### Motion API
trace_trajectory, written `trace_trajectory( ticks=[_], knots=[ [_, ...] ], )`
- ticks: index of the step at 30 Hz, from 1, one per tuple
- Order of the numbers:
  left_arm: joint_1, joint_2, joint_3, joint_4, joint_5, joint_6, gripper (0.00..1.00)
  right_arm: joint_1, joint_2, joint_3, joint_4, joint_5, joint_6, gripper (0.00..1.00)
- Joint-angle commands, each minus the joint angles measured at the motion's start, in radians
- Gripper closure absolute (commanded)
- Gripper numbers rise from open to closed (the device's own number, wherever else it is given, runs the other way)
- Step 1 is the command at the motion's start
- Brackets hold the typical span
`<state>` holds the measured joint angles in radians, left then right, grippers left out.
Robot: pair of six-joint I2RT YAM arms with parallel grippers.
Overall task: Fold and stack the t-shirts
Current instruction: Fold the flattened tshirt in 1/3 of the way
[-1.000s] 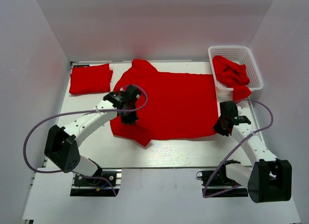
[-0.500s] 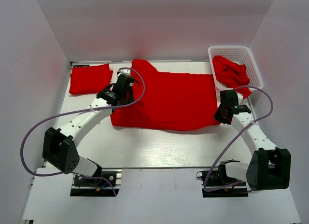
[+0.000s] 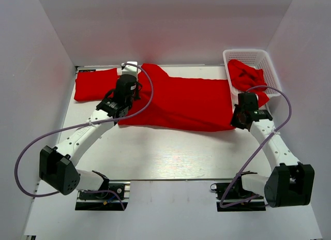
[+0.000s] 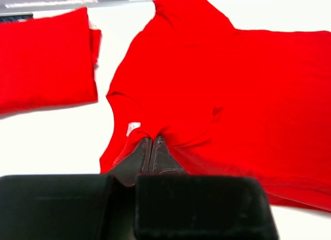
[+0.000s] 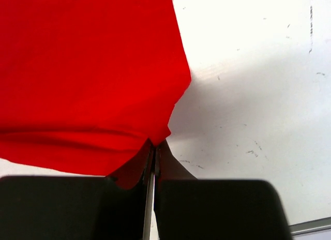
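T-shirt (image 3: 186, 103), bright red, spread wide, creased

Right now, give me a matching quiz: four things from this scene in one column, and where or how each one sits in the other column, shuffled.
Column one:
1. folded t-shirt
2. spread t-shirt
3. basket
4. right claw

Column two:
A. far right, holding crumpled t-shirts
B. far left, lying flat
C. in the middle, stretched left to right
D. shut on a corner of red cloth

Pairs: 1-B, 2-C, 3-A, 4-D
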<state>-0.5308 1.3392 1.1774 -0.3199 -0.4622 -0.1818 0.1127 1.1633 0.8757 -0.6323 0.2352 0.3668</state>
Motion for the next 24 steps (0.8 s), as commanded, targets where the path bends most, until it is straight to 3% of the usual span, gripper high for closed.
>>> trace_trajectory(
  ticks=[1,24],
  knots=[
    [0.017,0.014,0.011,0.071,-0.041,0.062,1.00,0.002,0.044,0.077,-0.020,0.021,-0.032,1.00],
    [0.098,0.198,0.011,0.182,0.002,0.114,1.00,-0.001,0.348,0.293,0.066,0.076,-0.042,1.00]
  ],
)
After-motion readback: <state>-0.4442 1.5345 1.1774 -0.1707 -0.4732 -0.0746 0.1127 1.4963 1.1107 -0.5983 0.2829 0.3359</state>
